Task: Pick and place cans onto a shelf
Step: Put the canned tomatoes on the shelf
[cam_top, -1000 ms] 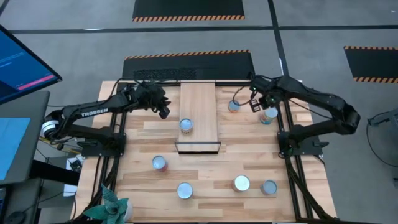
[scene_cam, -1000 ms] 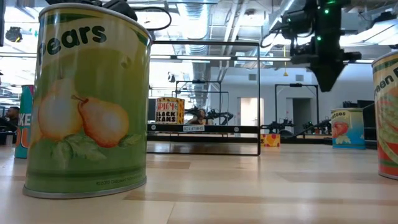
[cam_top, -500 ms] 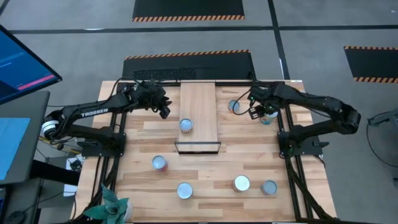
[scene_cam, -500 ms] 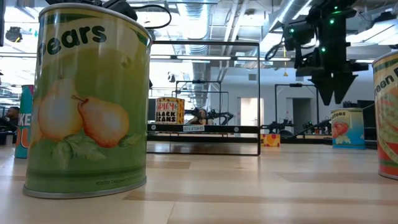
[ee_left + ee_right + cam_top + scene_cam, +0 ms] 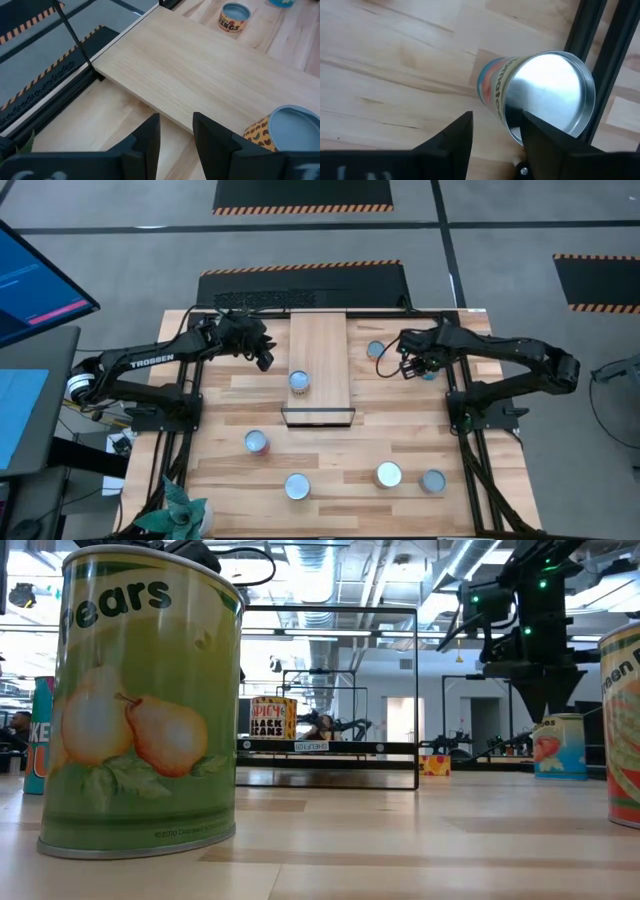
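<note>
The shelf (image 5: 318, 360) is a light-wood board raised above the table's far middle, with a black frame (image 5: 318, 417) at its near end. One can (image 5: 299, 382) stands on it. My right gripper (image 5: 496, 116) is open and points down beside a can with tomatoes on its label (image 5: 545, 95), which stands upright by the table's right edge (image 5: 558, 745). Its fingers hang just above that can and touch nothing. Another can (image 5: 376, 351) stands between this one and the shelf. My left gripper (image 5: 176, 117) hovers open, with nothing between its fingers, at the shelf's left edge.
Several more cans stand along the table's near side (image 5: 257, 442), (image 5: 297, 486), (image 5: 388, 474), (image 5: 432, 481). A pear can (image 5: 140, 700) fills the left of the low view. A green plant (image 5: 180, 515) sits at the near left corner. The table's black frame rail (image 5: 600, 55) runs close by the tomato can.
My right gripper has come down and toward the table's near edge, ending over the can by the right edge. Its fingers have opened wider. The cans have not moved.
</note>
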